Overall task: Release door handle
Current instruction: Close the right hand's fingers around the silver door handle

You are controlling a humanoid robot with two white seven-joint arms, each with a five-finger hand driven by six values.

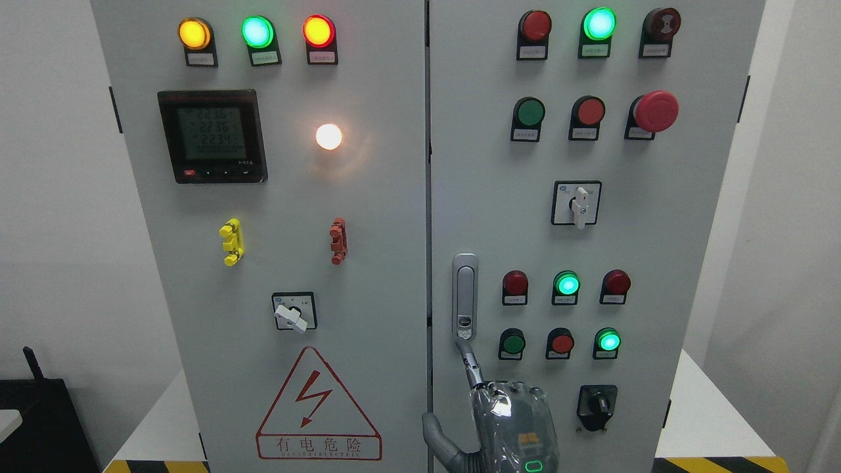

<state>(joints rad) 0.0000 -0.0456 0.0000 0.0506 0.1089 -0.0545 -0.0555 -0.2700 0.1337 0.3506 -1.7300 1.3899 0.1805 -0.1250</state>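
hand lingers under cabinet door handle

a robot hand (509, 420), wrapped in clear glossy film, sits at the bottom centre of the frame against a grey steel control cabinet (368, 230). it belongs to the right arm. one slim finger (470, 361) points up, its tip touching or just under the lower end of the door handle (464, 297), a narrow chrome swing latch left of centre on the right door. the fingers grip nothing; the thumb juts left. if the hand pulls away crookedly, that fingertip could catch the latch and tug the door, or brush the domed plastic push buttons (537, 343) just beside it.
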